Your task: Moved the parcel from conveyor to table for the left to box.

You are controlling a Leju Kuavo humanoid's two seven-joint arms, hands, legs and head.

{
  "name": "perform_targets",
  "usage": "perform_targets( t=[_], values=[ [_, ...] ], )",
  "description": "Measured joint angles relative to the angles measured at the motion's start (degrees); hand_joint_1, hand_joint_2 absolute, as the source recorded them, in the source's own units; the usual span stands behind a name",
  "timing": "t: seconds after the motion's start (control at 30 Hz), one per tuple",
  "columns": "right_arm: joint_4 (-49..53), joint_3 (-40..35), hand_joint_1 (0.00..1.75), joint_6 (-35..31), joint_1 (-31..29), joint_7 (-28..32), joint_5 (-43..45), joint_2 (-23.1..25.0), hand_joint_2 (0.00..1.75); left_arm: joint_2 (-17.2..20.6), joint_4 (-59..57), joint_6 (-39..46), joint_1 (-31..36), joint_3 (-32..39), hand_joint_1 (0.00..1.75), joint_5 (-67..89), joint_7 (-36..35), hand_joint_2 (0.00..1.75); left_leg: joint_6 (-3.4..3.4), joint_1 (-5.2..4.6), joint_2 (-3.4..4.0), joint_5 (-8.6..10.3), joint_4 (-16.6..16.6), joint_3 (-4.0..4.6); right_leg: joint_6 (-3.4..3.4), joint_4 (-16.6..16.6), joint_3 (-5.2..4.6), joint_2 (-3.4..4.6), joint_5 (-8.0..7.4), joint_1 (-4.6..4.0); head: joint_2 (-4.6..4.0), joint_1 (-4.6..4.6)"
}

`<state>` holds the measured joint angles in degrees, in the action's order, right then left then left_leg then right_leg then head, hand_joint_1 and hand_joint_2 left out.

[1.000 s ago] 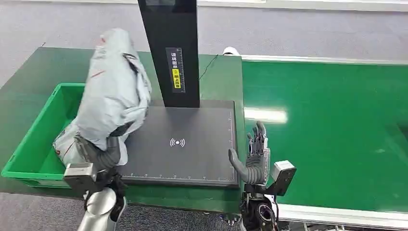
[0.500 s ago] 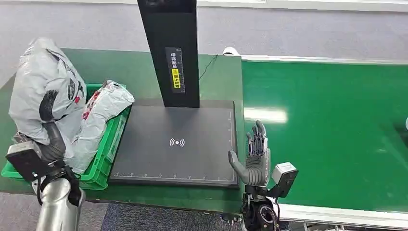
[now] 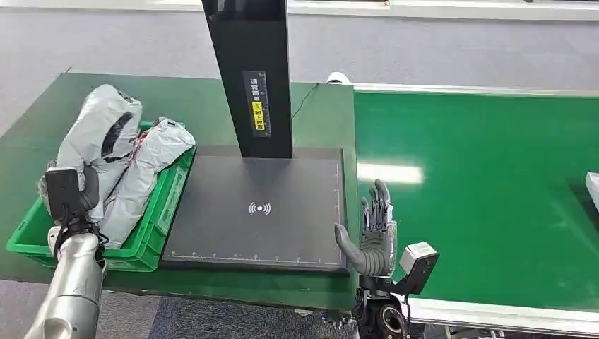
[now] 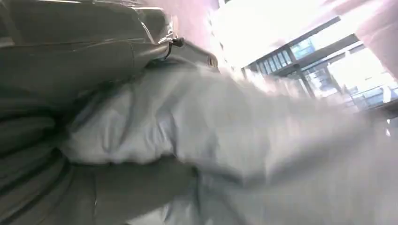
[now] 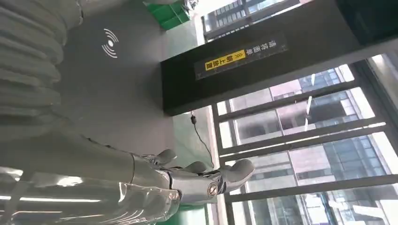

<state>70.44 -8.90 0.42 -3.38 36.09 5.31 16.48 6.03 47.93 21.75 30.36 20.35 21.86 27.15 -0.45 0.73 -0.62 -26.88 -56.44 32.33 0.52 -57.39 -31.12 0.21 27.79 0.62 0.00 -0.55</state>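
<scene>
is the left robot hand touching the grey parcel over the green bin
Touching. In the head view the left robot hand wraps its dark fingers around the grey parcel above the green bin; the left wrist view shows the bag pressed against the hand.

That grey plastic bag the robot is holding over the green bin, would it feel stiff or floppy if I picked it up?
Probably floppy: the grey plastic mailer parcel is wrinkled and bends where the left hand grips it. Its glossy film looks fairly slippery. It seems soft-filled and unlikely to roll, since it slumps against the second grey parcel in the green plastic crate.
</scene>
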Motion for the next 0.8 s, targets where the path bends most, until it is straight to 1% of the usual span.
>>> perform_targets(
  t=[0.13,0.27,0.37,0.47,0.6,0.67,0.8],
  values=[
    [-0.04,-0.02,0.00,0.00,0.00,-0.02,0.02,0.00,1.75,-0.41,1.33,-1.31,-0.92,1.59,0.00,-1.22,2.82,1.75,-0.09,0.06,0.20,0.09,0.02,-0.08,-0.11,-0.09,-0.02,0.24,-0.09,-0.07,0.00,-0.02],
    [-0.24,-0.02,0.00,0.00,-0.03,0.04,0.02,0.00,1.75,-2.56,8.79,-0.96,-5.52,1.79,0.00,-1.57,3.84,1.75,-0.11,0.06,0.27,0.08,0.01,0.01,-0.11,-0.11,-0.17,0.31,-0.08,-0.06,0.00,0.00],
    [-0.44,-0.02,0.00,-0.02,-0.03,0.17,0.04,0.02,1.75,-4.20,15.90,0.89,-9.73,0.72,0.00,-2.47,4.04,1.75,-0.11,0.06,0.26,0.09,0.00,0.35,-0.11,-0.11,-0.50,0.30,-0.08,-0.06,0.00,0.02],
    [-0.79,-0.02,0.00,-0.04,-0.05,0.55,0.20,0.02,1.75,-4.81,21.27,2.56,-11.89,-0.57,0.00,-3.92,4.35,1.75,-0.11,0.05,0.23,0.08,-0.01,0.45,-0.10,-0.10,-0.56,0.27,-0.08,-0.04,0.00,0.00],
    [-0.98,-0.02,0.00,-0.46,-0.04,0.77,0.52,0.02,1.75,-5.60,27.57,5.71,-15.08,-2.17,0.00,-6.47,7.70,1.75,-0.11,0.05,0.25,0.06,0.00,0.48,-0.11,-0.10,-0.63,0.29,-0.08,-0.05,0.00,0.00],
    [-0.98,-0.02,0.00,-0.88,-0.03,0.79,0.52,0.04,1.75,-6.34,31.64,7.85,-17.72,-3.13,0.00,-7.32,9.49,1.75,-0.12,0.06,0.26,0.06,0.00,0.49,-0.11,-0.10,-0.66,0.30,-0.08,-0.05,0.00,-0.02],
    [-0.96,0.02,0.00,-2.08,0.08,0.76,0.22,0.04,1.75,-9.40,41.12,10.87,-24.87,-6.15,0.00,-7.28,12.46,1.75,-0.11,0.05,0.27,0.04,-0.01,0.57,-0.10,-0.09,-0.75,0.30,-0.07,-0.04,0.00,0.00]
  ],
)
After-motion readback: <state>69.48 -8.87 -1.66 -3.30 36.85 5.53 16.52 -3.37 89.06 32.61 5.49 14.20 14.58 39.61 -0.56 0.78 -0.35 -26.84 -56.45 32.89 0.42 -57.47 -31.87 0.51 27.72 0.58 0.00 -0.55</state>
